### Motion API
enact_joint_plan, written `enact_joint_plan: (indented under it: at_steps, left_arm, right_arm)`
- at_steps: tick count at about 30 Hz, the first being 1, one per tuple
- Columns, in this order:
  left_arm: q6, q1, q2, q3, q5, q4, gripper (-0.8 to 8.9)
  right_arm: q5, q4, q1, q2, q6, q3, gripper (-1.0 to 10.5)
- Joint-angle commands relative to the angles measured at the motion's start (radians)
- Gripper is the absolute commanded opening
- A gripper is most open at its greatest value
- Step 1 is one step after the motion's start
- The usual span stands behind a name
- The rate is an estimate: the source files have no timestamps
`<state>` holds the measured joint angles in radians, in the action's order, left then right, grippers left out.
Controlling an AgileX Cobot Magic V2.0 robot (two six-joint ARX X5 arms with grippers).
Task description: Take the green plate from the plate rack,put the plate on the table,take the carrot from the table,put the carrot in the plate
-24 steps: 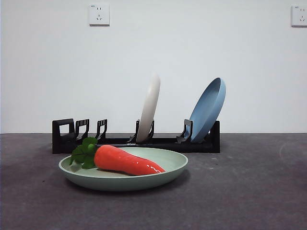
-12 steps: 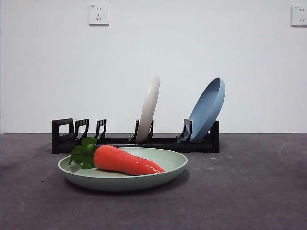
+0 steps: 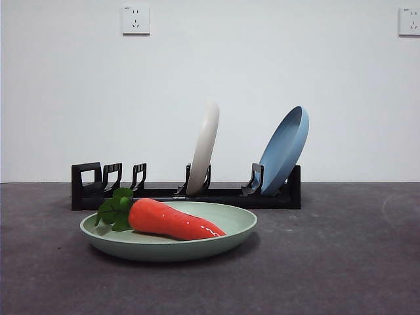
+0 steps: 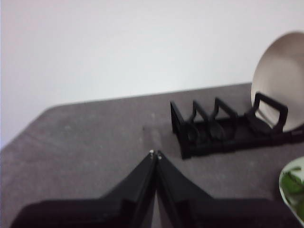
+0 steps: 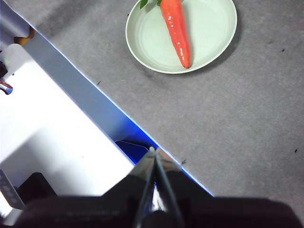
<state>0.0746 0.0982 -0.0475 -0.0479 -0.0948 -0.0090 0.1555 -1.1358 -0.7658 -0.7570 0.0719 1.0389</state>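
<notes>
Just in front of the plate rack (image 3: 186, 190), in the front view, the green plate (image 3: 168, 240) lies flat on the table (image 3: 341, 262) with the carrot (image 3: 172, 220) resting inside it, leaves toward the rack's looped end; the carrot is glossy orange-red and tapered, shorter than the pale sage plate is wide. A cream-white plate (image 3: 204, 148) and a blue plate (image 3: 284, 150) stand upright in the rack behind. No arm shows in this view, so the task looks finished, and the sensible thing now is to keep both arms well clear of the plate so nothing gets nudged. From the left wrist view, the left gripper (image 4: 155, 155) has its jaws pressed together, empty, above bare table near the rack's looped end (image 4: 183, 128), with the plate's rim (image 4: 285, 183) just showing beside the rack. From the right wrist view, the right gripper (image 5: 153, 152) is likewise closed on nothing, high up and well apart from the plate, over the table's edge.
</notes>
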Motion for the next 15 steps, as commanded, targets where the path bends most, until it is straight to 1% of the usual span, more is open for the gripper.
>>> enact_joint_plan:
  at_steps: [1, 3, 11, 15]
  left_arm:
    - [-0.034, -0.012, 0.027, 0.036, 0.001, 0.001, -0.04]
    - [-0.049, -0.023, 0.039, 0.044, 0.001, -0.034, -0.04]
    - [-0.053, -0.049, 0.045, 0.044, 0.000, -0.177, -0.04]
    - [-0.053, -0.048, 0.045, 0.044, 0.011, -0.169, -0.03]
  right_arm:
    - [-0.002, 0.003, -0.002, 0.001, 0.009, -0.005, 0.0]
    - [-0.002, 0.003, -0.002, 0.001, 0.009, -0.005, 0.0]
    - [-0.002, 0.003, -0.002, 0.001, 0.009, -0.005, 0.0]
    - [-0.002, 0.003, -0.002, 0.001, 0.009, -0.005, 0.0]
